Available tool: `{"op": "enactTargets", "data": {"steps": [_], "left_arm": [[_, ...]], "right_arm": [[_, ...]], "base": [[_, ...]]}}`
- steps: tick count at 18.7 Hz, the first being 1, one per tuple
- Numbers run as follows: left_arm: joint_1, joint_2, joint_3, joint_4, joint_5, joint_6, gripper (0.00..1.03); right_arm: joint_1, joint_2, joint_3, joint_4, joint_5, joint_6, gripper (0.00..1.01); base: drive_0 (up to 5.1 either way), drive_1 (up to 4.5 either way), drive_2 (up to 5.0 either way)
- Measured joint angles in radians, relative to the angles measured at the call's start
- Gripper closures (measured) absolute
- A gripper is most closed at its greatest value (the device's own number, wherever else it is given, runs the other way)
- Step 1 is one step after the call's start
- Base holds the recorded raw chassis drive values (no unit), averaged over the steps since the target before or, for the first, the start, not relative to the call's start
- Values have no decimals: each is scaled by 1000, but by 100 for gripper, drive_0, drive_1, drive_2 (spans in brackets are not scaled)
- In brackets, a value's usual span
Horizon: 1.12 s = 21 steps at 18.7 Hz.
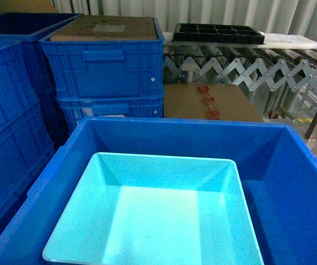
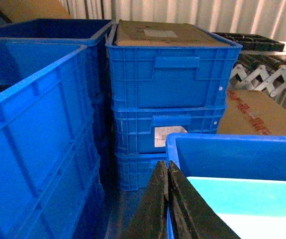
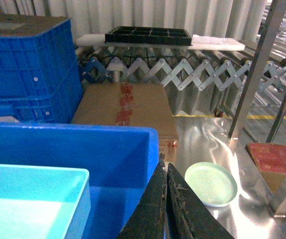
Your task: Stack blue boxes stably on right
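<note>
A light turquoise-blue box (image 1: 152,215) lies inside a large dark blue crate (image 1: 191,122) right in front of me. It also shows in the left wrist view as a turquoise box (image 2: 242,199) and in the right wrist view as a turquoise box (image 3: 28,199). My left gripper (image 2: 167,163) is shut, its tips at the crate's left wall rim (image 2: 168,144). My right gripper (image 3: 164,164) is shut too, tips at the crate's right wall rim (image 3: 153,137). Nothing shows between either pair of fingers. Neither gripper appears in the head view.
Stacked dark blue crates (image 1: 106,66) stand behind, the top one holding cardboard; more crates (image 1: 9,110) line the left. A cardboard box (image 1: 210,102), a roller conveyor (image 1: 246,72) and a black tray (image 1: 216,32) sit behind. A green plate (image 3: 211,184) and a red box (image 3: 274,157) lie to the right.
</note>
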Motion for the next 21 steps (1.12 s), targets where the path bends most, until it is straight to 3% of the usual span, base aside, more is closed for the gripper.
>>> {"op": "enactTargets", "data": {"steps": [3, 4, 5, 7, 10, 14, 21], "left_arm": [[15, -144, -64, -109, 30, 0, 101], [64, -207, -79, -153, 84, 0, 101], [90, -285, -82, -248, 89, 1, 101], [91, -446, -87, -370, 98, 1, 101], [88, -629, -123, -528, 100, 2, 101], [88, -793, -127, -665, 100, 2, 101], [88, -926, -127, -792, 100, 2, 101]], "right_arm": [[1, -161, -48, -118, -2, 0, 99], [1, -221, -61, -164, -2, 0, 99], [1, -284, -73, -213, -2, 0, 99], [1, -445, -73, -394, -2, 0, 99], [2, -654, -87, -565, -3, 0, 99], [2, -815, -89, -703, -3, 0, 99], [2, -939, -90, -822, -3, 0, 99]], "base": [[0, 0, 0], [0, 0, 0], [0, 0, 0], [0, 0, 0], [0, 0, 0], [0, 0, 0], [0, 0, 0]]}}
